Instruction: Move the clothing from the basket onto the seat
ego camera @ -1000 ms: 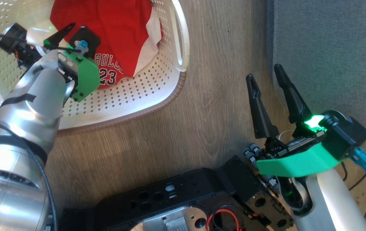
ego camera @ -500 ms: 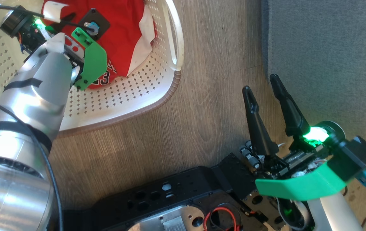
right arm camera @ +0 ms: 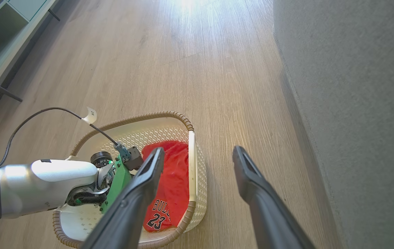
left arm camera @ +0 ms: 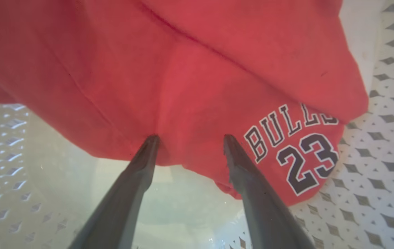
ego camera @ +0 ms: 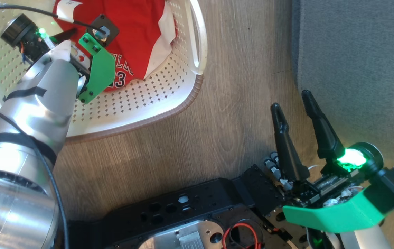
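The big grey seat (ego camera: 356, 69) carries no clothing on the part that shows, so I judge the task is only at its start. The cream basket (ego camera: 169, 107) stands on the wooden floor (ego camera: 235, 86) beside it, and the red clothing (ego camera: 138, 31) lies inside. The left gripper (left arm camera: 190, 138) is down in the basket, jaws apart, tips at the fabric's edge, gripping nothing. The right gripper (ego camera: 291, 99) hangs near the seat, jaws apart, empty. Grasping, lifting and carrying are all left to do.
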Tool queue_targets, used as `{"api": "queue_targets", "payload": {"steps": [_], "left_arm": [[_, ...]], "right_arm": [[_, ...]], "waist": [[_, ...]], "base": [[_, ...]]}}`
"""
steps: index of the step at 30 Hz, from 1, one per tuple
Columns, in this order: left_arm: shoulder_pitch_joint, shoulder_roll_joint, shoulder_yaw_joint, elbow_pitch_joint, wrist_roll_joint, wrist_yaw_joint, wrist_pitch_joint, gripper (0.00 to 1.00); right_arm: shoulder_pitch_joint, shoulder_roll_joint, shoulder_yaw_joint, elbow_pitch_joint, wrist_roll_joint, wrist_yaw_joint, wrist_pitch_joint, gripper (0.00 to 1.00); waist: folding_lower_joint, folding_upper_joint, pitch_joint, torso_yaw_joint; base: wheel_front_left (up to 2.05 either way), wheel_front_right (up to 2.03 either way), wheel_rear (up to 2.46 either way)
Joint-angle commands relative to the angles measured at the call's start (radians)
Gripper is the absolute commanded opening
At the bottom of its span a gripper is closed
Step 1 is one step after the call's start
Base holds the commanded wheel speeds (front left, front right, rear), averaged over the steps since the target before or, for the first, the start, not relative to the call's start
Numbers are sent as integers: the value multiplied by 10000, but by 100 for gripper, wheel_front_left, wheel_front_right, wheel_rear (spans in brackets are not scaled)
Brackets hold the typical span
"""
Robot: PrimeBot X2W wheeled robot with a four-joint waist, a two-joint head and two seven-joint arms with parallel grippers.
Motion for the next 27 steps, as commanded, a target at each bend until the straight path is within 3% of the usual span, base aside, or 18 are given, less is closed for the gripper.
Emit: {"api": "queue_targets", "payload": {"steps": [1, 9, 19, 25, 26, 27], "left_arm": [[417, 162, 36, -90, -109, -38, 68, 100], [255, 115, 29, -89, -430, -57, -197, 100], [37, -14, 225, -89, -875, 297, -949, 100], [133, 4, 162, -89, -1035, 195, -491, 99], [184, 5, 219, -89, -1141, 161, -214, 59], [221, 4, 243, -89, -1216, 128, 108, 27]], "right_arm": [[617, -35, 191, -297, -58, -2, -65, 100], [687, -35, 148, -367, -170, -2, -65, 100], [702, -35, 87, -416, -200, -2, -65, 100], [735, -35, 127, -532, -257, -2, -65, 100], [752, -35, 127, -556, -272, -2, -65, 100], [771, -35, 125, -579, -289, -2, -65, 100]], "waist": [[0, -1, 15, 26], [0, -1, 67, 85], [0, -1, 100, 59], [0, -1, 94, 91], [0, -1, 88, 104], [0, -1, 83, 119]], "base": [[0, 0, 0], [0, 0, 0], [0, 0, 0], [0, 0, 0], [0, 0, 0], [0, 0, 0]]}}
